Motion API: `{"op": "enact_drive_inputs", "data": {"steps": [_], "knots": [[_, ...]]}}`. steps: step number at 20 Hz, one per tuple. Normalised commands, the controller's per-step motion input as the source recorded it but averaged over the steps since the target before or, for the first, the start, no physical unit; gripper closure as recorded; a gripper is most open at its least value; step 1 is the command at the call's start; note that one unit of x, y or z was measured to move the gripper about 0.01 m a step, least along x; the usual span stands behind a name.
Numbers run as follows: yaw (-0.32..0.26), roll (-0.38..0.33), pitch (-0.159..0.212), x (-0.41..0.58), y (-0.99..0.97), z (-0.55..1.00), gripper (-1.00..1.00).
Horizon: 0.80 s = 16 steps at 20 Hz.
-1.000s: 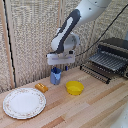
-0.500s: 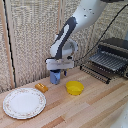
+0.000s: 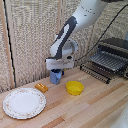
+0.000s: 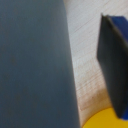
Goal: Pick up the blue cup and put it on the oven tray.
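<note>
The blue cup (image 3: 56, 77) stands upright on the wooden table, left of a yellow bowl in the exterior view. My gripper (image 3: 58, 70) hangs right over the cup's rim, fingers pointing down at it. In the wrist view the cup's blue wall (image 4: 35, 65) fills one side, very close and blurred. One dark fingertip (image 4: 114, 65) stands apart from it, with bare table showing between, so the gripper is open. The other finger is hidden. The oven tray (image 3: 102, 66), a dark wire rack, sticks out of the toaster oven at the exterior view's right.
A low yellow bowl (image 3: 74, 88) sits just right of the cup and also shows in the wrist view (image 4: 102, 121). A small orange item (image 3: 41, 87) lies left of the cup, a white patterned plate (image 3: 24, 102) further left. The toaster oven (image 3: 118, 49) stands at the right.
My gripper has come down from just above the cup to its rim. The cup, bowl and plate have stayed where they were.
</note>
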Motion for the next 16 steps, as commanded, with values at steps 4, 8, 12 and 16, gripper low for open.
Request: {"op": "enact_drive_inputs", "data": {"steps": [4, 8, 12, 16], "knots": [[-0.008, 0.0, -0.032, -0.247, 0.0, 0.21, 1.0], [-0.028, 0.0, 0.032, -0.156, -0.11, 0.63, 1.0], [-0.058, 0.0, 0.032, -0.009, -0.19, 0.95, 1.0], [-0.085, -0.001, 0.004, 0.063, -0.3, 0.95, 1.0]]}}
